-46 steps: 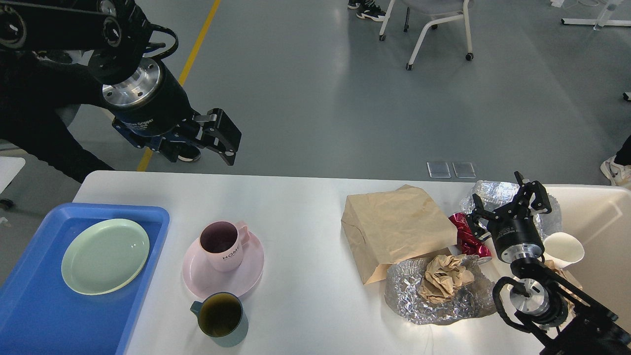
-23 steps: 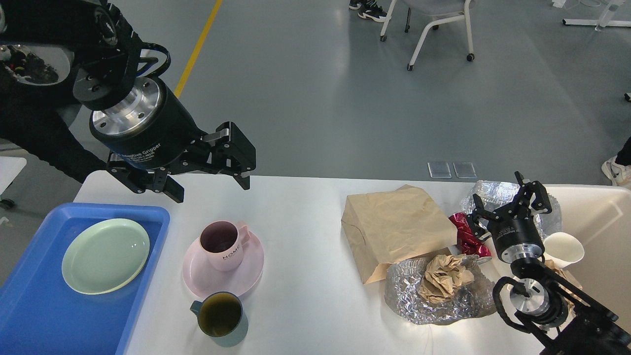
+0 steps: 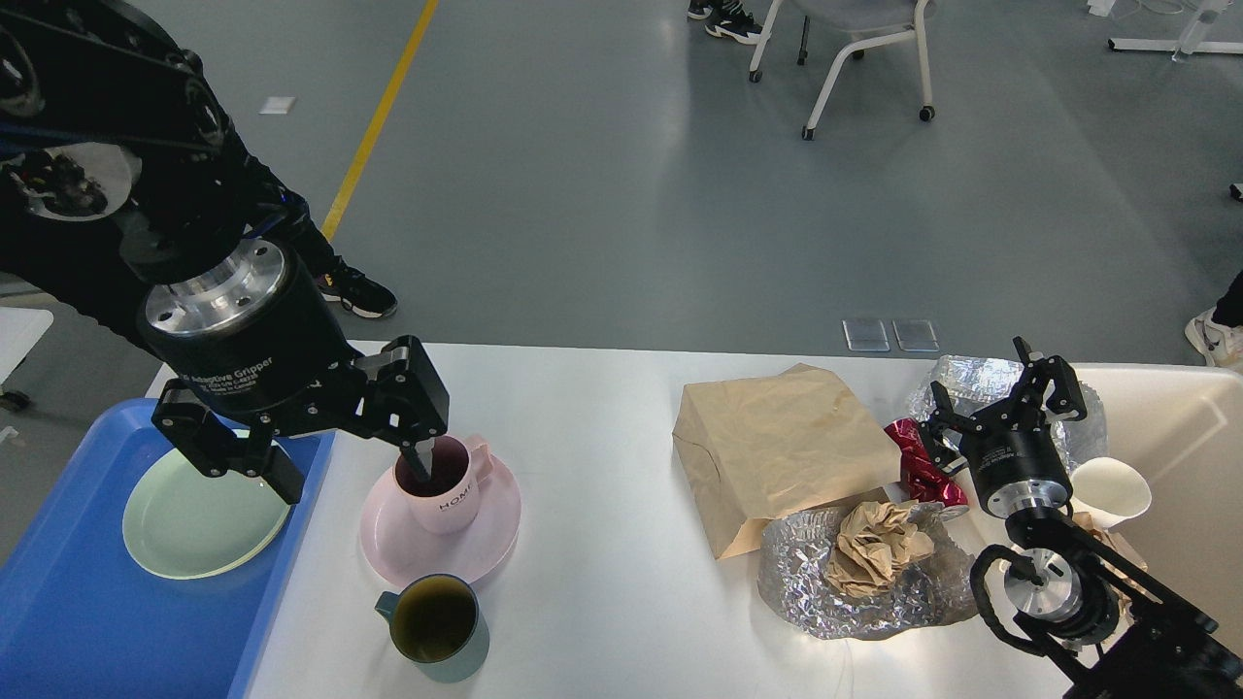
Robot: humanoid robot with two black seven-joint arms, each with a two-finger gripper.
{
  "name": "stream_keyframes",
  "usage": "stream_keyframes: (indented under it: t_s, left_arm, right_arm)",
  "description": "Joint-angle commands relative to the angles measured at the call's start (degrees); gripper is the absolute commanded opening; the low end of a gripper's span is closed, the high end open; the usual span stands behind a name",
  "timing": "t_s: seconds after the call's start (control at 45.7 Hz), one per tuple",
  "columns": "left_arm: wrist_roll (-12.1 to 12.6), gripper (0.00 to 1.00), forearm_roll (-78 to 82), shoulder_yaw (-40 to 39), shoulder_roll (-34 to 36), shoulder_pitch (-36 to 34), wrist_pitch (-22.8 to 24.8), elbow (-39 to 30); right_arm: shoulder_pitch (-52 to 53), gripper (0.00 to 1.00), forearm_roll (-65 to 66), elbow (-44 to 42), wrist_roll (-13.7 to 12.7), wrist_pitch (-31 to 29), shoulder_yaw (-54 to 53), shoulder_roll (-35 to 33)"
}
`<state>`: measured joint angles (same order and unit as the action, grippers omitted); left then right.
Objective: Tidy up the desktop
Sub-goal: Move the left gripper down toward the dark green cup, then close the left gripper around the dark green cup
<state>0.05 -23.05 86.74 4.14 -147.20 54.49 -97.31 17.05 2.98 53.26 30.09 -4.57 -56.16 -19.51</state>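
Note:
The white desktop [image 3: 602,427] carries dishes on its left half and rubbish on its right half. A pink mug [image 3: 452,495] stands on a pink saucer [image 3: 437,549], with a teal mug [image 3: 432,621] in front of it. My left gripper [image 3: 352,476] hangs open over the mug; one fingertip [image 3: 419,468] is high above the mug's rim, the other hovers over the tray's edge. A pale green plate [image 3: 194,519] lies in the blue tray [image 3: 68,602]. My right gripper [image 3: 1000,393] is open and empty above a red wrapper [image 3: 918,466] and crumpled foil [image 3: 971,377].
A brown paper bag [image 3: 777,447] lies flat right of centre. In front of it, a foil sheet [image 3: 874,592] holds crumpled brown paper [image 3: 874,544]. A white paper cup [image 3: 1112,490] rests by the beige bin [image 3: 1185,437] at the right. A chair stands on the floor beyond the table.
My left gripper came down and toward me from above the table's far edge to the pink mug, one finger now high above the rim. The right arm has not moved.

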Motion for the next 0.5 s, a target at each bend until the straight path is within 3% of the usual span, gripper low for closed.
stream_keyframes:
  t_s: [0.0, 0.263, 0.482]
  left_arm:
    - [1.71, 0.80, 0.29, -0.34, -0.97, 6.82, -5.08, -0.07]
    - [1.18, 0.82, 0.20, -2.80, -1.24, 25.28, -20.55, 2.12]
    - [1.18, 0.88, 0.02, -4.91, -0.62, 36.27, -21.44, 8.45]
  right_arm:
    - [0.00, 1.00, -0.08, 0.00, -0.03, 0.00, 0.00, 0.00]
    - [0.00, 1.00, 0.01, 0.00, 0.05, 0.00, 0.00, 0.00]
    - [0.00, 1.00, -0.08, 0.00, -0.03, 0.00, 0.00, 0.00]
